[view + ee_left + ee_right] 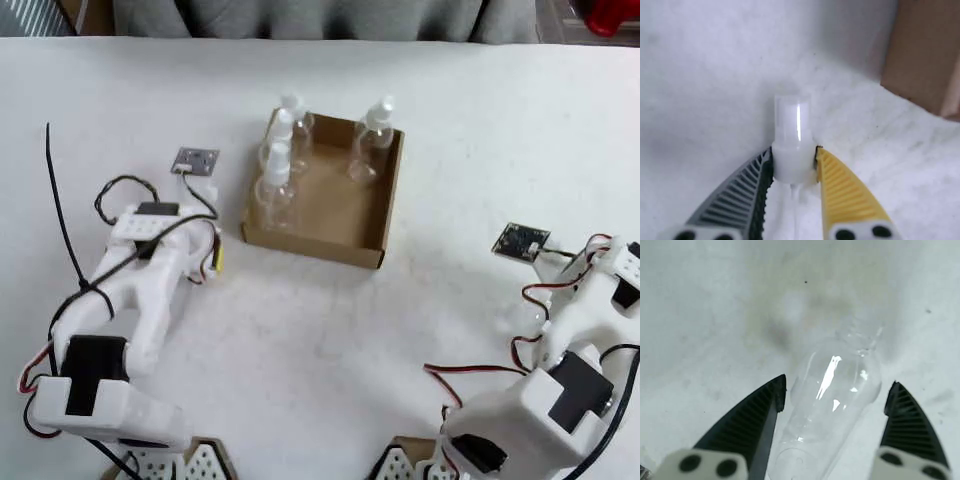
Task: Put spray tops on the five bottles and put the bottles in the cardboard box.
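Observation:
A cardboard box [375,215] stands at the middle of the table, with several clear bottles [276,185] upright in it, each wearing a white spray top. My left gripper [792,162] is shut on a white spray top [792,135] just above the white table. In the high view the left gripper [214,256] is a little left of the box. A clear bottle [832,395] without a top lies on the table between the fingers of my open right gripper [835,390]. In the high view the right gripper [541,320] is at the right, well away from the box.
A corner of the box [920,60] is close beside the left gripper. Red and black cables [470,370] trail around both arm bases. White table surface lies between the arms in front of the box.

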`<control>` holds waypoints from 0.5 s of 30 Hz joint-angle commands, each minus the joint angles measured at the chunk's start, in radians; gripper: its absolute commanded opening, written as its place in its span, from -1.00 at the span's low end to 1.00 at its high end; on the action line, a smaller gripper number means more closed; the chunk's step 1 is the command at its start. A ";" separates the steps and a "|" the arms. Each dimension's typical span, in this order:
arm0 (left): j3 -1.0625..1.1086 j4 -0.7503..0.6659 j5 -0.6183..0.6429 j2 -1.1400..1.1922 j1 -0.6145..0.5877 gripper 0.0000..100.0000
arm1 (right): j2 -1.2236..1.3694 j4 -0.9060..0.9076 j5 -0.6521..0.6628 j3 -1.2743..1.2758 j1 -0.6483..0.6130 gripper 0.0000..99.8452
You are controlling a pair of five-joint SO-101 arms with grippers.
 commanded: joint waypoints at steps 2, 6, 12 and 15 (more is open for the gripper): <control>-0.058 -0.028 -0.014 -0.013 0.013 -0.96 | -0.010 0.007 0.012 -0.041 0.012 -0.45; -0.058 -0.028 -0.014 -0.013 0.013 -0.96 | -0.010 0.007 0.008 -0.041 0.010 -0.45; -0.058 -0.028 -0.014 -0.013 0.010 -0.96 | 0.056 -0.007 0.003 -0.049 0.010 -0.45; -0.058 -0.028 -0.014 -0.013 0.010 -0.96 | 0.079 -0.045 0.002 -0.049 0.016 -0.45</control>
